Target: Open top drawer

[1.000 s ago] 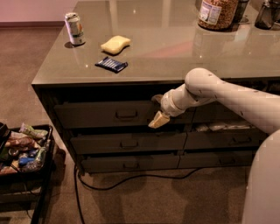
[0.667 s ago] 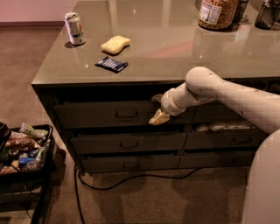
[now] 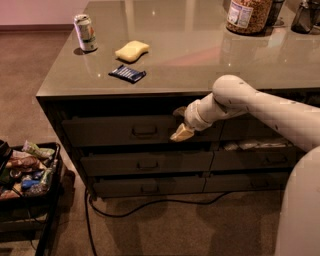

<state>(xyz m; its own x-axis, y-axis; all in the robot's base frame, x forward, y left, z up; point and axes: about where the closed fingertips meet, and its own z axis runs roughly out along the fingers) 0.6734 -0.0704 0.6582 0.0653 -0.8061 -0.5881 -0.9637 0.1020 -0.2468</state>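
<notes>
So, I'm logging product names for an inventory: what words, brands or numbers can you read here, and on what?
Nothing can be read outright.
can: printed label, too blurred to read.
jar: pale label with dark print, too blurred to read.
blue packet: pale markings, unreadable.
top drawer: no text visible on its front.
gripper, at the right end of that drawer front: no markings visible.

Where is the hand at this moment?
In the camera view, the hand sits at the right end of the top drawer front, right of its loop handle, just under the countertop edge.
</notes>
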